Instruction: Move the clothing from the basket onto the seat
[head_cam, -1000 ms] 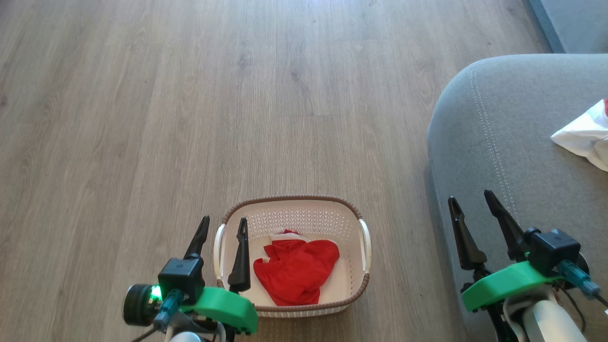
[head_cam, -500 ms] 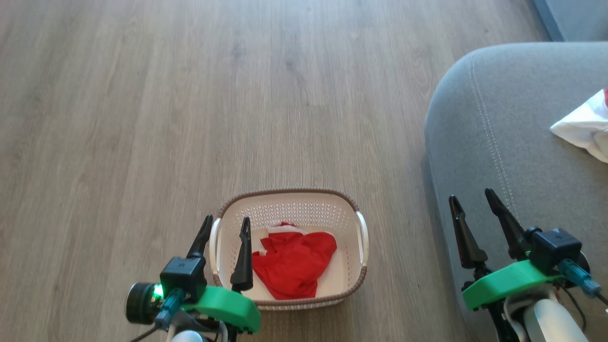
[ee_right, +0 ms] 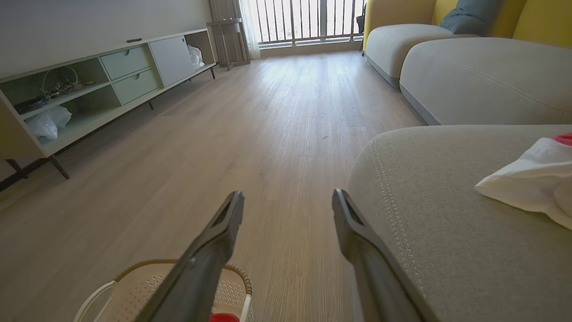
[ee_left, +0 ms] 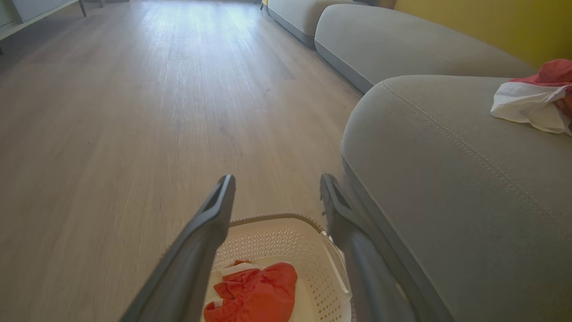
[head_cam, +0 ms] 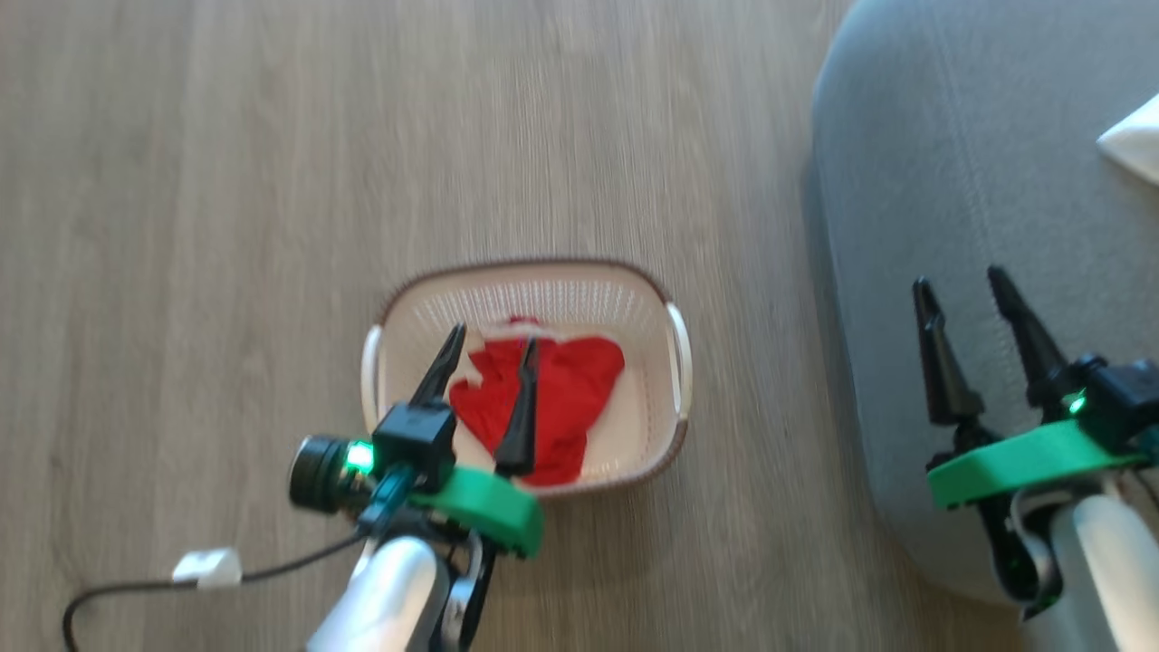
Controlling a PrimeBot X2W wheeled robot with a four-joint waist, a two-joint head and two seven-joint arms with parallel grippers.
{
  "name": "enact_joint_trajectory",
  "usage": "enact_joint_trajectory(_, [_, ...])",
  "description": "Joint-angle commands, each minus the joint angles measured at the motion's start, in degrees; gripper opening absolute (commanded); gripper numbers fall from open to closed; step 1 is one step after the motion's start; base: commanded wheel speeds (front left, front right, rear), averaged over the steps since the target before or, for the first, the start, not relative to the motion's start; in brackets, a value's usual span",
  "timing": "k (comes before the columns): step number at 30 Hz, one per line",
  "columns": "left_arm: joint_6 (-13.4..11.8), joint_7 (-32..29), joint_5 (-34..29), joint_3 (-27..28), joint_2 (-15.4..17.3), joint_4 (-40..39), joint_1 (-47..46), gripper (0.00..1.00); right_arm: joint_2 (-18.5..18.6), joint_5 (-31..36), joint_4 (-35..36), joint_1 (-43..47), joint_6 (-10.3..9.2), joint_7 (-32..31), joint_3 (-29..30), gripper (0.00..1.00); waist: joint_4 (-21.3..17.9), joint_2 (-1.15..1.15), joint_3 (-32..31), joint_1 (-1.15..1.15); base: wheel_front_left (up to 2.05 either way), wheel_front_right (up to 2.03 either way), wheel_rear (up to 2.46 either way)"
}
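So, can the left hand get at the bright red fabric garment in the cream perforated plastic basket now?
Probably yes: the left hand is open right over the bright red fabric garment, the cream perforated plastic basket is open-topped, and nothing covers the garment.

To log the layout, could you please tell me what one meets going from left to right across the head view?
White cable tag → cream basket → grey seat → white garment at the right edge.
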State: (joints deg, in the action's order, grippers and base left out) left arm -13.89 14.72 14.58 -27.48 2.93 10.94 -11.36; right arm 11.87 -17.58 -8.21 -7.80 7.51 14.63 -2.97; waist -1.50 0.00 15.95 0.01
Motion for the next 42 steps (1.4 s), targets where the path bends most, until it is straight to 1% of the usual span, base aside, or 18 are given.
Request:
enact_joint_trajectory(1, [-0.4,0.3,-0.5,1.3,-0.1,-1.4,-2.6,1.0,1.4,-0.4,2.1,-1.6,-0.02,0.4,-0.6,1.0,-1.4,0.0,6.1,-0.01,0.0,0.0,0.0])
enact_joint_trajectory(5, [-0.9,0.3,-1.2,-0.2,-0.1,1.6,-8.1,1.0,2.7,-1.9,3.4,-3.2,-0.02,0.4,0.2,1.0,-3.3,0.0,13.4,-0.01,0.0,0.0,0.0])
enact_joint_trajectory(9, [-0.3,0.3,-2.5,-1.4,-0.1,7.3,-13.7,1.0,2.3,-5.3,4.2,-5.0,-0.02,0.4,2.7,1.0,-5.6,0.0,19.7,-0.01,0.0,0.0,0.0])
enact_joint_trajectory(14, [2.3,0.3,-2.8,-1.9,-0.1,20.4,-21.1,1.0,1.5,-6.6,5.2,-7.0,-0.02,0.4,2.7,1.0,-8.9,0.0,26.0,-0.01,0.0,0.0,0.0])
enact_joint_trajectory(18, [3.5,0.3,-4.5,-0.5,0.0,30.5,-27.1,1.0,-0.3,-7.6,6.1,-8.1,-0.02,0.4,1.6,1.0,-11.8,0.0,30.4,-0.01,0.0,0.0,0.0])
enact_joint_trajectory(21, [4.5,0.3,-5.9,0.1,0.9,38.0,-31.8,1.0,-1.9,-8.7,6.4,-8.4,-0.02,0.4,1.4,1.0,-13.9,0.0,33.5,-0.01,0.0,0.0,0.0])
enact_joint_trajectory(24, [5.5,0.3,-8.7,-1.7,2.6,45.8,-36.3,1.0,-3.1,-9.6,6.4,-8.7,-0.02,0.4,0.6,1.0,-15.7,0.0,36.2,-0.01,0.0,0.0,0.0])
enact_joint_trajectory(25, [5.7,0.3,-9.6,-2.4,3.1,48.5,-37.9,1.0,-3.6,-10.1,6.3,-8.9,-0.02,0.4,0.4,1.0,-16.3,0.0,37.0,-0.01,0.0,0.0,0.0])
enact_joint_trajectory(27, [5.2,-0.1,-10.1,-2.6,3.9,53.7,-40.9,1.0,-4.2,-10.9,6.0,-9.5,-0.02,0.4,-0.2,1.0,-17.4,0.0,38.4,-0.01,0.0,0.0,0.0])
enact_joint_trajectory(29, [5.2,-1.5,-10.4,-2.9,4.3,57.8,-43.3,1.0,-4.9,-11.2,5.7,-10.0,-0.02,0.4,-0.8,1.0,-18.5,0.0,39.4,-0.01,0.0,0.0,0.0])
enact_joint_trajectory(31, [5.7,-2.7,-10.0,-2.8,4.3,60.0,-44.7,1.0,-5.5,-11.6,5.5,-9.9,-0.02,0.4,-0.8,1.0,-19.0,0.0,39.7,-0.01,0.0,0.0,0.0])
enact_joint_trajectory(34, [7.0,-4.7,-11.0,-4.3,4.7,61.6,-46.1,1.0,-6.0,-12.0,5.0,-9.0,-0.02,0.4,-1.1,1.0,-19.5,0.0,40.0,-0.01,0.0,0.0,0.0])
enact_joint_trajectory(38, [7.4,-10.5,-11.0,-4.9,4.9,62.5,-47.4,1.0,-6.3,-12.1,4.7,-8.3,-0.02,0.4,-1.3,1.0,-19.6,0.0,40.6,-0.01,0.0,0.0,0.0])
enact_joint_trajectory(40, [6.8,-12.6,-11.0,-5.0,5.2,62.7,-47.9,1.0,-6.4,-12.1,4.7,-8.1,-0.02,0.4,-1.4,1.0,-19.8,0.0,40.8,-0.01,0.0,0.0,0.0])
enact_joint_trajectory(42, [5.1,-15.0,-11.5,-5.7,5.7,62.9,-48.4,1.0,-6.7,-12.1,4.9,-7.8,-0.02,0.4,-1.6,1.0,-20.0,0.0,40.9,-0.01,0.0,0.0,0.0])
